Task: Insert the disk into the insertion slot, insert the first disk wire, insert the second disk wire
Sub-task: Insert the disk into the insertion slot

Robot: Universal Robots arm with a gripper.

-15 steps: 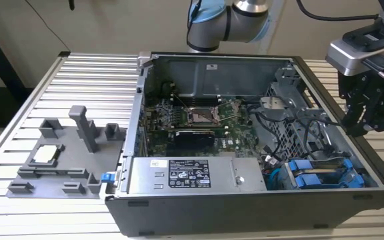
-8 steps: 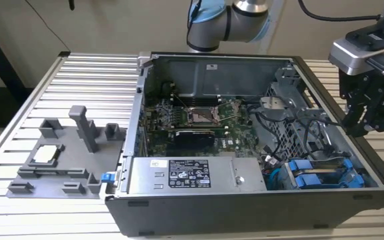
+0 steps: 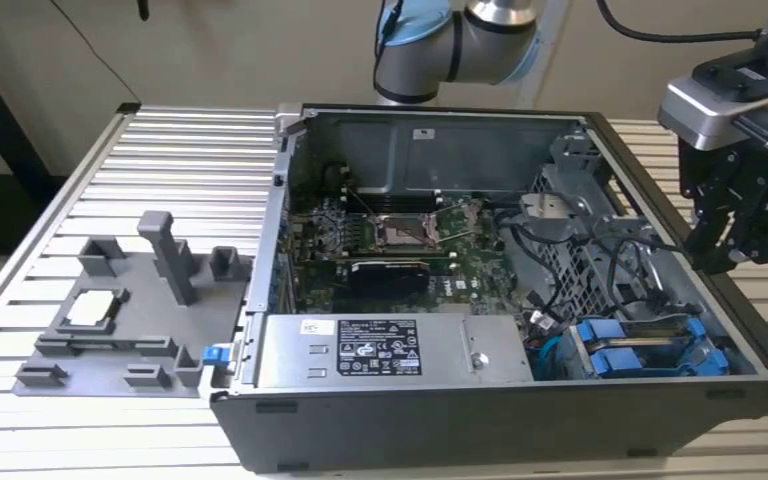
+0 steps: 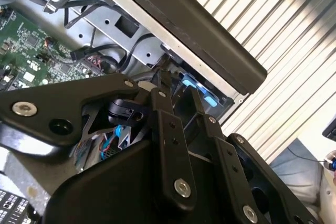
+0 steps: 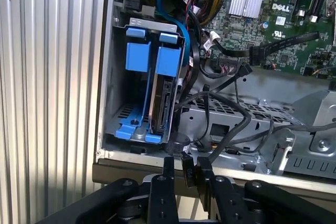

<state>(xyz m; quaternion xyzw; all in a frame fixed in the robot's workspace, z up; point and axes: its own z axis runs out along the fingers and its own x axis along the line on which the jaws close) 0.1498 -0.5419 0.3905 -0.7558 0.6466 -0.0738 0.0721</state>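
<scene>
The disk (image 5: 164, 103) sits in the insertion slot (image 5: 152, 23) of the grey drive cage. Its blue carrier handle (image 5: 169, 60) faces out, beside a second blue carrier (image 5: 137, 56). In the exterior view the disk (image 3: 631, 360) lies at the case's near right corner. My gripper (image 5: 186, 170) hovers just outside the case wall next to the cage, shut on the small black connector (image 5: 188, 174) of a disk wire. The wire's black cable (image 5: 181, 142) loops back into the case. In the exterior view the gripper (image 3: 731, 258) hangs over the case's right wall. The second wrist view shows its fingers (image 4: 164, 95) close together.
The open computer case (image 3: 758, 340) rests on a ribbed metal table. Inside are the motherboard (image 3: 398, 235), a grey power-supply box (image 3: 384, 350) and loose black cables (image 5: 231, 129). A grey fixture (image 3: 131, 300) stands at the exterior view's left.
</scene>
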